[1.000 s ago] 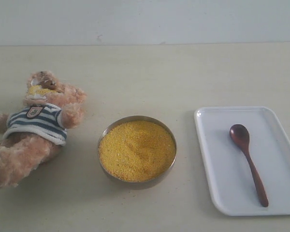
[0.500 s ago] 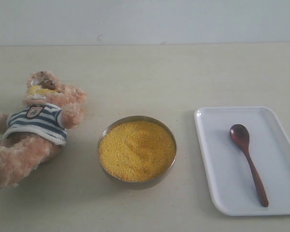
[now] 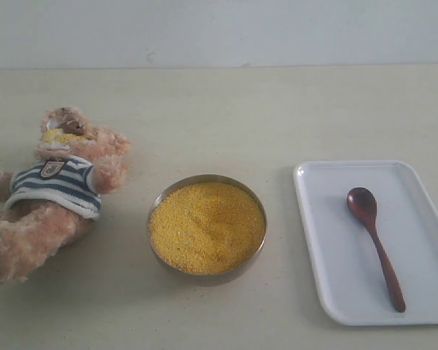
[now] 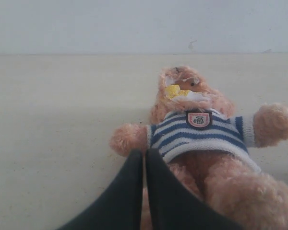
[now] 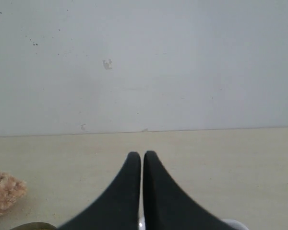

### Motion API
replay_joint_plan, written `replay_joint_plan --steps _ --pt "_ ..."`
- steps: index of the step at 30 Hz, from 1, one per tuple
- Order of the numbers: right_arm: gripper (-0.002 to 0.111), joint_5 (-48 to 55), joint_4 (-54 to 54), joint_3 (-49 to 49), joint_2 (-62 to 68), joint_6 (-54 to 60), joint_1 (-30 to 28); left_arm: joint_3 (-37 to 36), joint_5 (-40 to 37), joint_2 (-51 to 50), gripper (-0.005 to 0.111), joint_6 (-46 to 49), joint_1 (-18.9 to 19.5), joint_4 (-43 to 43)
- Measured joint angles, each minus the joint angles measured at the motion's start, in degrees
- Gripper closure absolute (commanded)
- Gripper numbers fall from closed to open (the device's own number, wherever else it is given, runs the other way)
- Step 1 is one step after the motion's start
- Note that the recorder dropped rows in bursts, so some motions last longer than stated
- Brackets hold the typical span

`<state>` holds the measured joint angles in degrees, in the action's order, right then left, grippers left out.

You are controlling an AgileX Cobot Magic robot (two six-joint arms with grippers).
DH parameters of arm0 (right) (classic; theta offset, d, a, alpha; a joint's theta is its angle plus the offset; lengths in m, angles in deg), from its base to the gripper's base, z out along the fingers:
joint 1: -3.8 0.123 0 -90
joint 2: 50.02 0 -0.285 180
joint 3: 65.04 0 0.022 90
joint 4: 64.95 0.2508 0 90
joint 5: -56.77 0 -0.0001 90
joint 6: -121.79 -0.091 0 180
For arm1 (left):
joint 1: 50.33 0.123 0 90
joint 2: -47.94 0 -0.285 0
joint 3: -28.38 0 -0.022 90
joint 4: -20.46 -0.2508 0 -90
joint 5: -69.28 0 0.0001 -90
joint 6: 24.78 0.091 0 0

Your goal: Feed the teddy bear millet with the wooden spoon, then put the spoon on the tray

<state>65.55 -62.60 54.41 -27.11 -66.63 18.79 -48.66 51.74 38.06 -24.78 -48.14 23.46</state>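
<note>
Shows no change over the last second: left pincer (image 4: 144, 153) and right pincer (image 5: 142, 154) both pressed together, empty; teddy bear (image 4: 201, 134) just beyond the left tips, millet (image 4: 172, 91) on its muzzle; wooden spoon (image 3: 376, 244) flat on the tray (image 3: 328, 219), out of the right pincer's grasp; looks like task complete

One teddy bear (image 3: 55, 186), one bowl (image 3: 205, 279) of millet (image 3: 206, 226), one wooden spoon (image 3: 379, 253), one tray (image 3: 328, 240).
</note>
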Motion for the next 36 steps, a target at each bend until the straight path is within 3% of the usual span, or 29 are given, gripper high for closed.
replay_joint_plan --steps 12,16,25,36 --pt "0.107 -0.59 -0.15 0.0 0.0 0.7 0.0 0.0 0.0 0.0 0.103 0.0 0.0 0.0" --pt "0.107 4.97 -0.78 -0.71 -1.51 7.34 -0.11 0.0 0.0 0.0 0.103 0.0 0.0 0.0" --pt "0.107 0.22 -1.08 -15.4 -12.46 12.71 -3.55 0.0 0.0 0.0 0.103 0.0 0.0 0.0" --pt "0.107 11.5 -2.81 -16.65 -14.81 13.22 -3.65 0.0 -0.09 0.0 0.103 0.0 0.0 0.0"
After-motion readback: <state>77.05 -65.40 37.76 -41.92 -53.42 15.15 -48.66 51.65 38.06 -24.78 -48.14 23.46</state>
